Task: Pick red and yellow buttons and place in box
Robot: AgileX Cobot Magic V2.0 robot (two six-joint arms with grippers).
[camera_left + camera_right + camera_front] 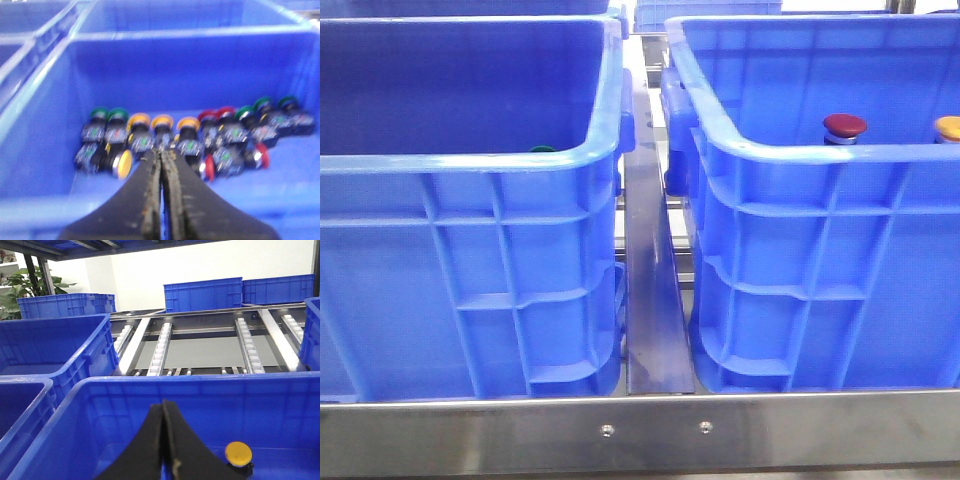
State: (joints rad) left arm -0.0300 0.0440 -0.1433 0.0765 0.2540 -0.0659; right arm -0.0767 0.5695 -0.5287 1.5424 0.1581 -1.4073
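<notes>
In the front view a dark red button [844, 126] and an orange-yellow button [948, 128] stand inside the right blue box [800, 152], their caps showing above its near rim. The right wrist view shows a yellow button [238, 453] on that box's floor [225, 405], beside my right gripper [162, 403], which is shut and empty above the box. My left gripper [161, 153] is shut and empty, above a row of several red [225, 114], yellow [139, 120] and green [117, 115] buttons on the floor of the left crate [190, 70]. Neither gripper shows in the front view.
The left crate [470, 165] shows a green cap [542, 150] just over its rim. A steel rail [655, 300] runs between the two crates, and a steel bar [650, 430] crosses in front. Roller tracks [160, 347] and more blue crates [202, 295] lie beyond.
</notes>
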